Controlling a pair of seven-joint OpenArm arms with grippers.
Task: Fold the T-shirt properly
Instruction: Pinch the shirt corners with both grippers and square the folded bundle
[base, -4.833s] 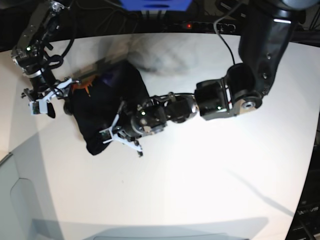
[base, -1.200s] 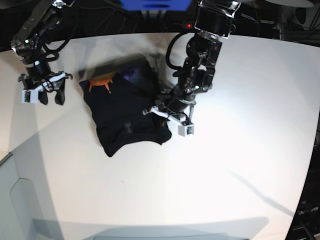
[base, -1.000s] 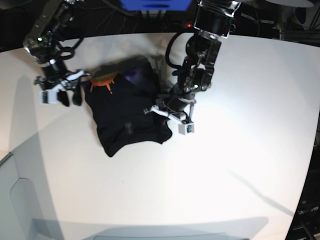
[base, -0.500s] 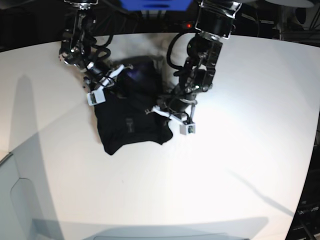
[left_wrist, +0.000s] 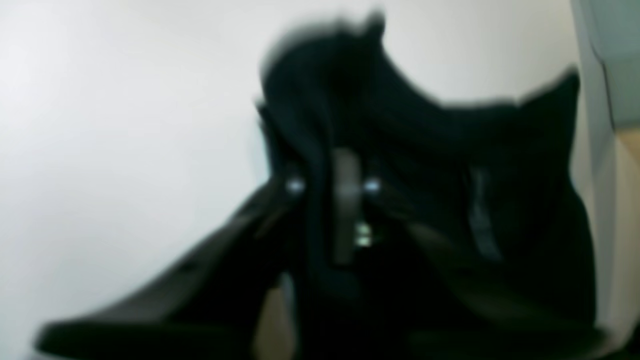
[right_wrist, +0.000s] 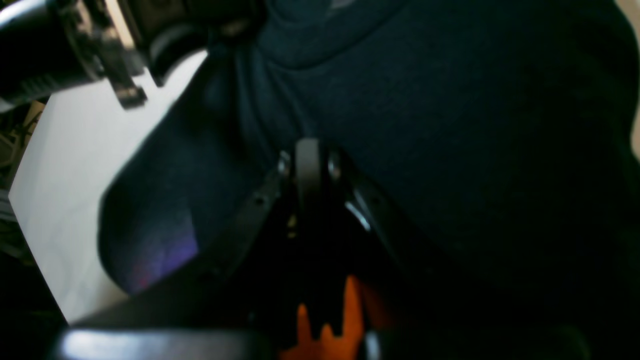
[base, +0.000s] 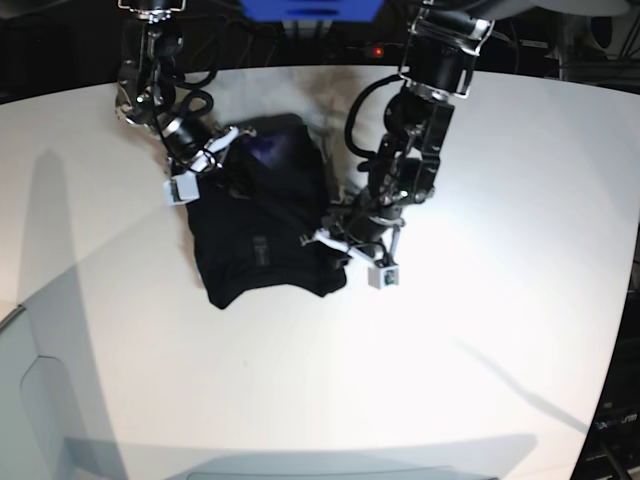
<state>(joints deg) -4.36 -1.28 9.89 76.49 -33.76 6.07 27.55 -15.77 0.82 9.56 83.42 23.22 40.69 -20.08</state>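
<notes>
Showing orange print, only the right wrist view; T-shirt (right_wrist: 450, 125) elsewhere black

- Black T-shirt (base: 262, 225) bunched on white table (base: 480, 330).
- Right gripper (base: 197, 170) pressed into T-shirt's upper-left edge.
- Left gripper (base: 352, 254) at T-shirt's right edge, touching cloth.
- Purple print patch near T-shirt's top.

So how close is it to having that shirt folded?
Partway, I'd say. The T-shirt is already gathered into a compact, lumpy black bundle on the table, not spread flat. In hand: the right gripper is at its far edge, by the orange print, and the left gripper is at its near corner; both wrist views show cloth between the fingers. Left: squaring the uneven edges into a neat rectangle.
</notes>
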